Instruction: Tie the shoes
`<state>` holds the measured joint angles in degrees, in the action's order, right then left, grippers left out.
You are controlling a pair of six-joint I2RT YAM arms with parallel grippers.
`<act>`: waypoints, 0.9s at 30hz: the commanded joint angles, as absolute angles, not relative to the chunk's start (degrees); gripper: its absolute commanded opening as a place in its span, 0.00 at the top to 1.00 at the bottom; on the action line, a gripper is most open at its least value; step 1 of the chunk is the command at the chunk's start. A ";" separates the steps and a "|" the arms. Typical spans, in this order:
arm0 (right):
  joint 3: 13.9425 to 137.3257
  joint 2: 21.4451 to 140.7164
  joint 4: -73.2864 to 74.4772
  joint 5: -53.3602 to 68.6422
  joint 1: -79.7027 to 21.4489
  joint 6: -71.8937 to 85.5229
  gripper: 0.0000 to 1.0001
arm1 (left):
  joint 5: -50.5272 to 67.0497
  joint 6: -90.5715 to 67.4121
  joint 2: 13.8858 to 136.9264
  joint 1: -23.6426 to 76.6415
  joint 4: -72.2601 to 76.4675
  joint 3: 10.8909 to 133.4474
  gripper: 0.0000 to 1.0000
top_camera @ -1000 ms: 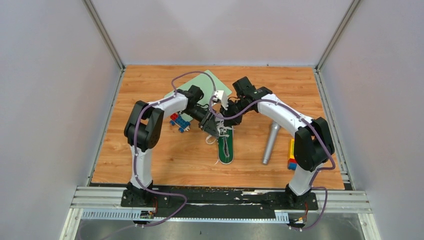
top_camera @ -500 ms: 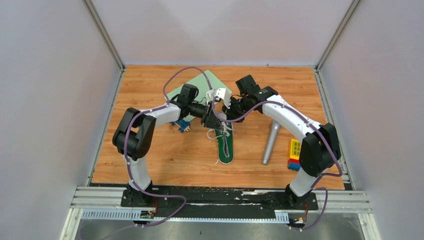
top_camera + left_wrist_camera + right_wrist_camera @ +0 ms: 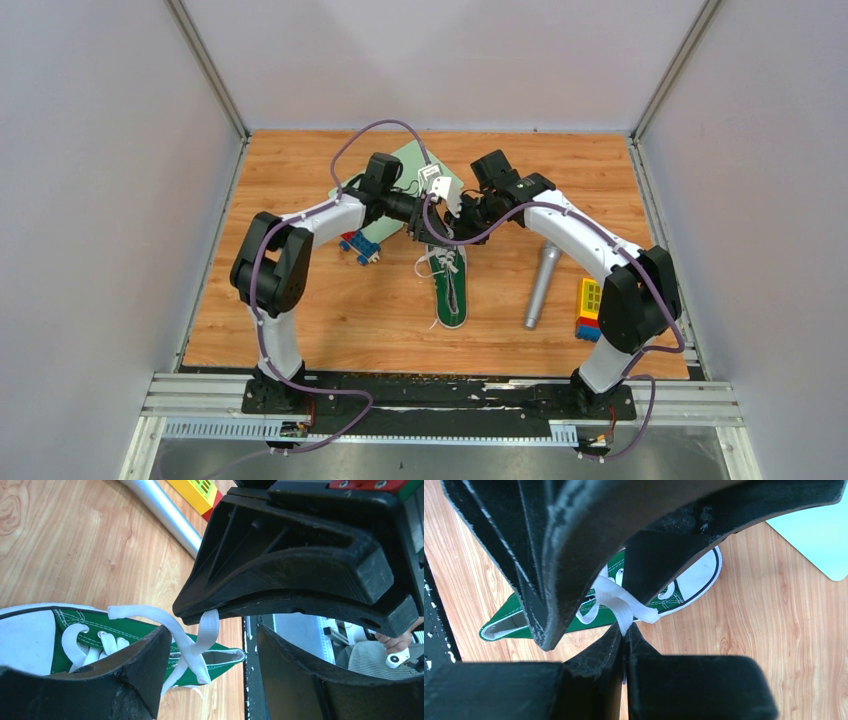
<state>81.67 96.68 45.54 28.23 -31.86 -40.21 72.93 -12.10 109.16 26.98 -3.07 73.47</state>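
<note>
Shoe [image 3: 451, 292]: one, green canvas, white sole and toe cap, white lace [image 3: 624, 602]. Sole down on the wooden table [image 3: 300, 300], straight beneath both grippers. Long axis running from the near edge to the far wall. Toe pointing away from the arm bases, tucked under the two gripper heads; heel opening toward the bases, out from under them.

Right gripper [image 3: 624, 635]: fingers pressed together, pinching one flat strand of the lace just above the eyelets. Strand rising from the shoe to the tips, crossing a second strand on the way.

Left gripper [image 3: 212, 635]: fingers spread wide, nothing clamped. Set close against the right gripper, tip to tip, above the front half of the shoe. Crossed strands lying in the gap, against the inner edge of one finger.

Microphone [image 3: 541, 285]: grey, flat on the table, on the right gripper's outer side, roughly parallel to the shoe, apart from it.

Bricks [image 3: 358, 245]: blue and red, just below the left forearm.

Yellow bricks [image 3: 588, 298]: beyond the microphone, by the right arm's elbow.

Green sheet [image 3: 410, 165]: flat, behind both grippers.
</note>
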 commanded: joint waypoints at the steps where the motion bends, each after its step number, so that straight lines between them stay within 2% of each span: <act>1: 81.86 95.12 44.42 27.38 -32.17 -40.78 0.94 | 71.86 -12.02 110.48 27.56 -8.01 76.77 0.31; 4: 81.99 95.08 44.38 26.91 -32.21 -40.41 0.95 | 71.66 -8.91 110.81 27.96 -10.61 77.53 0.38; 13: 82.04 94.09 44.45 25.99 -31.94 -40.25 0.95 | 67.73 11.90 109.96 28.21 -25.87 78.60 0.43; 24: 82.26 94.43 44.34 25.51 -31.33 -39.66 0.95 | 65.63 19.65 109.04 28.17 -31.13 79.26 0.64; 26: 82.22 94.34 44.42 25.76 -31.16 -39.48 0.95 | 64.26 20.68 109.01 28.06 -31.90 79.57 0.69; 27: 82.14 94.10 44.47 26.36 -31.08 -39.46 0.96 | 63.72 20.42 109.04 27.85 -31.77 79.60 0.75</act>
<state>81.67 96.66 45.54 25.89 -31.59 -40.10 65.73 16.08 110.76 27.83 -29.50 77.10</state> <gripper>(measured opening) 0.050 0.320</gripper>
